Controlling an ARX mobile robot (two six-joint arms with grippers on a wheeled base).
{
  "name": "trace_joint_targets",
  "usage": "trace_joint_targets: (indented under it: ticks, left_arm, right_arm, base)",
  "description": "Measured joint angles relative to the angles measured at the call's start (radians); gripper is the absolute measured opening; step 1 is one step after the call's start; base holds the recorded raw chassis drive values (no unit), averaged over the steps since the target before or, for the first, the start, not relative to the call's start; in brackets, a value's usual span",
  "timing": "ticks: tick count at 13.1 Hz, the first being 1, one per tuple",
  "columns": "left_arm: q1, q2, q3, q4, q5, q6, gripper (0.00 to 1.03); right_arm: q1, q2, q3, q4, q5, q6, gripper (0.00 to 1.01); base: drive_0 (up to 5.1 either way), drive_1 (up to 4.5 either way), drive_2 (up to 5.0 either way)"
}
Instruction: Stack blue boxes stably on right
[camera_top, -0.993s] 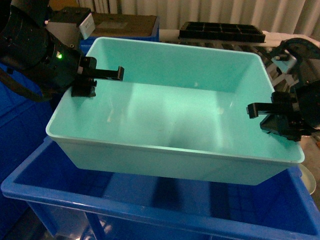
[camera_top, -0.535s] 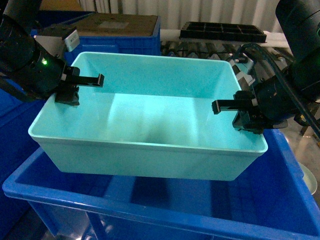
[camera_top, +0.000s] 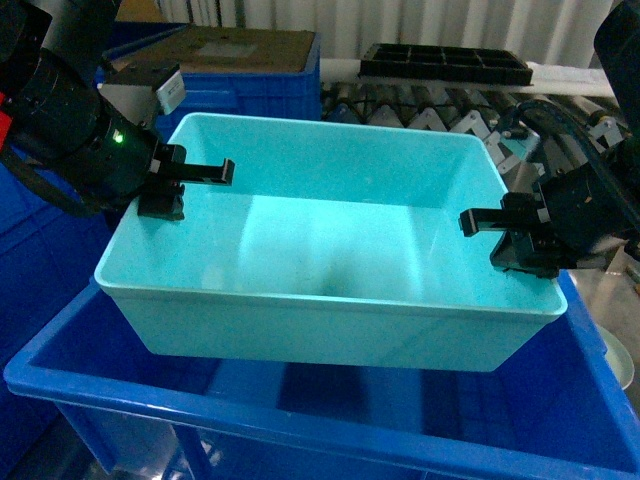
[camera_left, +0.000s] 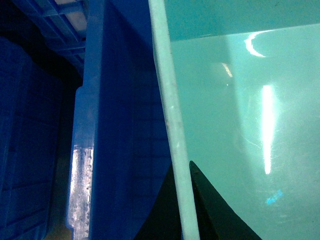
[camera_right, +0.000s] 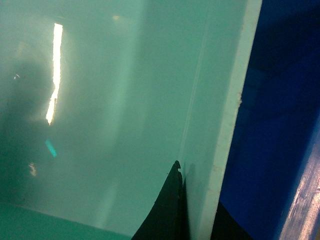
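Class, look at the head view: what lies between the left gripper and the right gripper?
The turquoise tub: its open, bare interior spans from the left gripper on one side wall to the right gripper on the opposite wall.

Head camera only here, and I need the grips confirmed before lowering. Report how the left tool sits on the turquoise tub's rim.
Observer: In the left wrist view, the left tool straddles the turquoise tub rim, with one finger inside and one outside.
Operator: Now report the right side.
Observer: In the right wrist view, the right tool straddles its rim too, with the inner finger flat against the wall.
Operator: Say what lies outside that rim.
Observer: The royal-blue crate shows directly beyond it.
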Motion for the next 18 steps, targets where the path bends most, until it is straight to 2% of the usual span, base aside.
trace_joint_targets:
  ticks: [2, 8, 10, 13, 15, 18]
  left_arm:
    - [0.016, 0.001, -0.006, 0.006, 0.011, -0.007, 0.02]
    - [0.029, 0.001, -0.022, 0.019, 0.020, -0.015, 0.02]
    - [0.034, 0.002, -0.023, 0.022, 0.018, -0.011, 0.02]
    - [0.050, 0.028, 0.019, 0.006, 0.014, 0.008, 0.02]
    - [0.048, 0.048, 0.064, 0.000, 0.007, 0.013, 0.02]
    - [0.038, 0.050, 0.066, 0.000, -0.001, 0.013, 0.02]
  right_arm:
    - [0.019, 0.013, 0.002, 0.011, 0.028, 0.001, 0.02]
    - [0.024, 0.027, 0.018, 0.004, 0.029, 0.002, 0.02]
    - [0.050, 0.035, 0.032, -0.003, 0.051, 0.015, 0.02]
    - [0.074, 0.080, 0.114, -0.016, 0.065, 0.020, 0.02]
    - [0.068, 0.098, 0.172, -0.024, 0.074, 0.015, 0.02]
    - [0.068, 0.098, 0.175, -0.023, 0.079, 0.011, 0.02]
  base:
    - [0.0, 0.00, 0.0]
    - [0.0, 0.00, 0.0]
    - [0.0, 0.00, 0.0]
    - [0.0, 0.00, 0.0]
    - [0.0, 0.00, 0.0]
    - [0.0, 0.00, 0.0]
